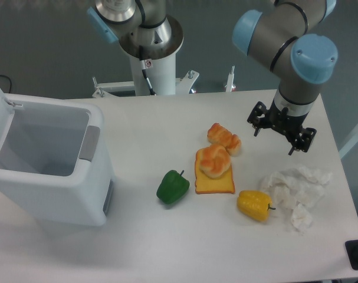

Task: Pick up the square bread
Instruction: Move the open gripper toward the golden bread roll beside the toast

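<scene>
The square bread [217, 184] is a flat orange-yellow slice lying on the white table near the middle. A round golden bun [213, 160] rests on its far half and hides that part. My gripper [274, 140] hangs from the arm to the right of the bread, pointing down over bare table. Its black fingers [292, 148] stand apart with nothing between them. It is well over a hand's width from the bread and not touching it.
A croissant-like roll [224, 137] lies just behind the bun. A green pepper [173, 187] sits left of the bread and a yellow pepper [255, 204] to its right front. Crumpled white paper [294, 188] lies at the right. A white bin [46, 162] stands at the left.
</scene>
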Motion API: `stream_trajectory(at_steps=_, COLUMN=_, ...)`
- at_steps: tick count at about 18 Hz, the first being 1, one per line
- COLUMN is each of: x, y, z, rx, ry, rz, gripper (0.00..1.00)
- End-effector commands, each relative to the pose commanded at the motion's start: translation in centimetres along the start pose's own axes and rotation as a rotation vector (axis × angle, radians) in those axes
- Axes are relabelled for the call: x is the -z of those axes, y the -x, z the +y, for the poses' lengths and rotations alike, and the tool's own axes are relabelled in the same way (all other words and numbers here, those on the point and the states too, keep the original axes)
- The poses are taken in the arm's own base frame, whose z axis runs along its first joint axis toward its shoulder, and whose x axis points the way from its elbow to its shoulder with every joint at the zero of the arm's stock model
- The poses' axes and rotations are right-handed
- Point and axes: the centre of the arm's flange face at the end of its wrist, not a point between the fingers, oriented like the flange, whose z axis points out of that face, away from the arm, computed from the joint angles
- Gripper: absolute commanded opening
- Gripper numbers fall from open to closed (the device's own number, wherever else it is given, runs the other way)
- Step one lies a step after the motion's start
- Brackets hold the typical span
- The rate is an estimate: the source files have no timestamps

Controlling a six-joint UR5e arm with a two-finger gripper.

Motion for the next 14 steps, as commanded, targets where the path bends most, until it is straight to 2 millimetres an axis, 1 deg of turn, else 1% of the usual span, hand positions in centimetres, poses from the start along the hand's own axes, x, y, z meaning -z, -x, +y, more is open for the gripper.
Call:
stream_trajectory(at_steps=3, x=-0.3, y=0.2, z=0.2, rx=0.012, ry=0.001, rz=0.003, gripper=1.0)
stream_trajectory(at_steps=6, x=-0.3, y=0.4, z=-0.1, rx=0.006, ry=-0.001, rz=0.002, gripper=1.0)
stream_trajectory(at_steps=8, x=-0.3, y=0.8, z=0.3, rx=0.015, ry=0.0, rz=0.0, gripper=1.0)
stream_trajectory(at_steps=11, x=-1.2, y=0.7, z=1.4, rx=0.034, ry=0.002, rz=0.015, gripper=1.0)
stream_trajectory(at_steps=14, x=-2.9, y=0.1, z=2.1, rx=0.077, ry=-0.033, rz=0.014, gripper=1.0)
